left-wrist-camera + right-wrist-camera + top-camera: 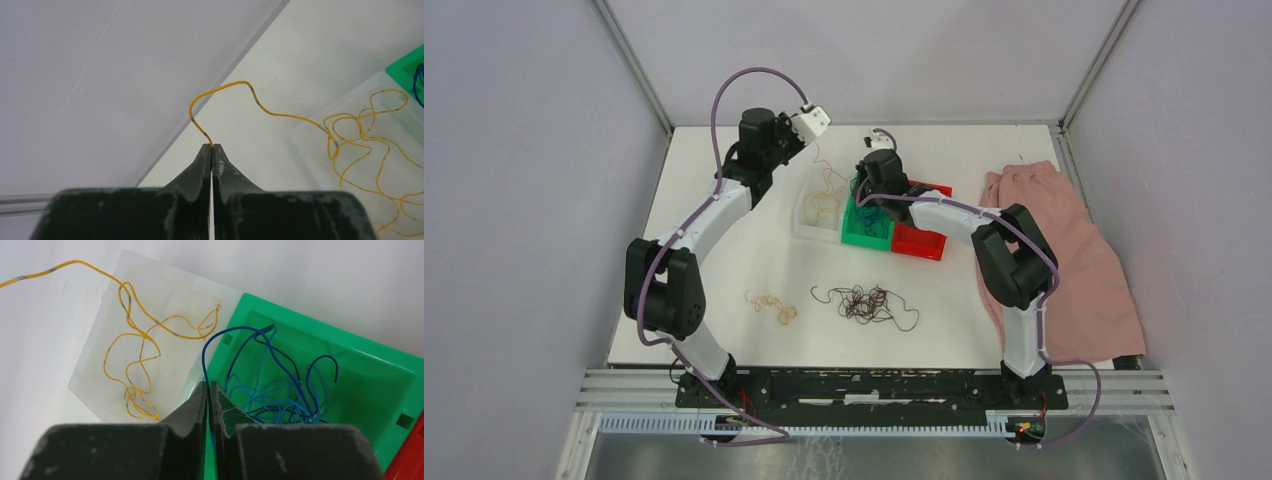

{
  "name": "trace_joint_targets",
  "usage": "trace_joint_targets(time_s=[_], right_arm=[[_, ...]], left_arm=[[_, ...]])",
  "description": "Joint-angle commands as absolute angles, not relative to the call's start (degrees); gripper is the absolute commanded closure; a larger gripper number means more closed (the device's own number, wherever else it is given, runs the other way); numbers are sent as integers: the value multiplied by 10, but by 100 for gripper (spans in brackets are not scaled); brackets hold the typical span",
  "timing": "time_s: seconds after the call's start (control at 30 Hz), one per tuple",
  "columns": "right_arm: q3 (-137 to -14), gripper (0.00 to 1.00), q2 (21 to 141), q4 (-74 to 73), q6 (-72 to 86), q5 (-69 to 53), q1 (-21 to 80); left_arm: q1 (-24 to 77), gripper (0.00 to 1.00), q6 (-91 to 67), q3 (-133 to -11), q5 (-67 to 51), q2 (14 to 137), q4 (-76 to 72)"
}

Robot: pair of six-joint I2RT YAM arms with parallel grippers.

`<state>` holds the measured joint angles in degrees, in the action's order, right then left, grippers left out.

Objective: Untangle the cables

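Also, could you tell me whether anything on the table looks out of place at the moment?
A pink cloth lies crumpled at the table's right edge, unrelated to the sorting. One yellow cable trails out over the clear bin's wall, pinched by the left pincer. A dark tangle lies loose on the table.

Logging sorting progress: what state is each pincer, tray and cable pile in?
Left pincer: shut on yellow cable trailing from clear tray.
Right pincer: shut on blue cable from green tray.
Clear tray: holds only yellow ones.
Green tray: holds only blue ones.
Brown cables: tangled on table.
Tan cables: small tangle on table.
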<state>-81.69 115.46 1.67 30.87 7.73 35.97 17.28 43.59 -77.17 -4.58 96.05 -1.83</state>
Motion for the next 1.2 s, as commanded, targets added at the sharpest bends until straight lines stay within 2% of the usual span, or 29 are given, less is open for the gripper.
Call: trace_joint_targets(time_s=[0.0, 0.13, 0.33, 0.43, 0.53, 0.63, 0.8, 0.87, 0.93, 1.0, 1.03, 1.1, 1.17], right_arm=[[-785, 89, 1138, -1, 310, 91, 352], [-747, 75, 1096, 29, 312, 69, 352], [-713, 76, 1070, 33, 321, 71, 347], [-692, 64, 1060, 62, 322, 44, 344], [-670, 59, 1045, 91, 337, 19, 339], [-661, 62, 1036, 93, 355, 14, 330], [-698, 82, 1068, 35, 362, 15, 329], [-693, 80, 1064, 41, 364, 5, 330], [-662, 71, 1046, 81, 368, -13, 330], [-650, 68, 1038, 110, 372, -33, 329], [-654, 68, 1042, 114, 375, -44, 329], [-673, 77, 1061, 106, 388, -63, 329], [-685, 82, 1085, 118, 406, -80, 330]], left_arm=[[179, 97, 464, -773, -43, 963, -39], [180, 97, 482, -763, -43, 965, -37], [181, 97, 514, -735, -35, 962, -42], [181, 97, 521, -733, -30, 962, -42], [180, 97, 528, -733, -26, 962, -43], [180, 97, 535, -734, -22, 960, -44], [185, 97, 540, -724, -41, 941, -41], [192, 97, 549, -715, -43, 931, -42], [197, 97, 564, -702, -45, 921, -43], [203, 97, 573, -690, -47, 913, -51], [207, 97, 572, -686, -52, 909, -51], [216, 97, 547, -689, -67, 903, -41], [227, 97, 503, -704, -81, 899, -16]])
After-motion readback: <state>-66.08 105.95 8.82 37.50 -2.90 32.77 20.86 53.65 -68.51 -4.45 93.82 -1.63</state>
